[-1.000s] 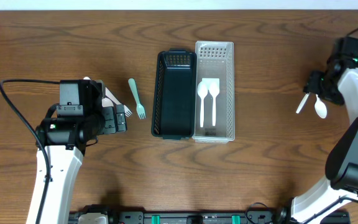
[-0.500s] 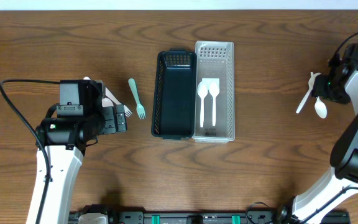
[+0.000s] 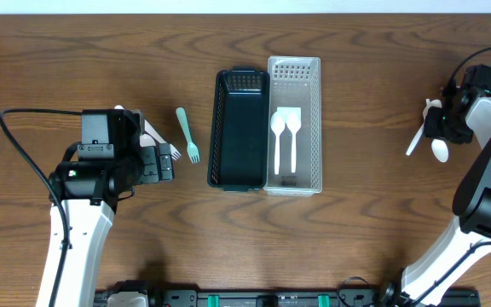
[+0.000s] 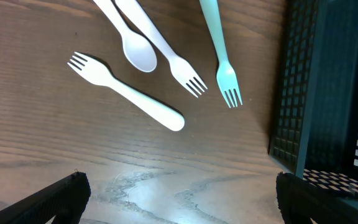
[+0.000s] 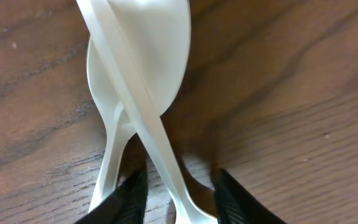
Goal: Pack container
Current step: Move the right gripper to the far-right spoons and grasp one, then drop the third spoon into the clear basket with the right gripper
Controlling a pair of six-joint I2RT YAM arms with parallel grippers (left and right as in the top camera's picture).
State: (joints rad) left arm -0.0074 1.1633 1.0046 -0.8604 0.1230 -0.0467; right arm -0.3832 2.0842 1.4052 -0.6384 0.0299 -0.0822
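We take the white basket [image 3: 314, 102] as our mark. Inside it lie two spoons [image 3: 285, 136] side by side, which tells us spoons belong here. The black basket [image 3: 239, 128] touching its left-arm side holds nothing we can see, so we guess it is meant for forks. Well out on the right-arm side of the white basket, the right tool [image 5: 179, 190] sits low over a crossed pair of spoons [image 5: 145, 56] on the desk [image 5: 303, 124]. Its fingers [image 5: 241, 199] straddle the upper handle with a little gap beside it, so we judge it released and not yet clenched, set across the handle so that closing would pinch the thin shaft. The crossing could drag the lower spoon along. Beyond the black basket from the white one, the left tool [image 4: 179, 193] hangs spread wide and empty above the green fork [image 4: 219, 53], two white forks [image 4: 126, 93] and a white spoon [image 4: 135, 53], all lying loose on the wood
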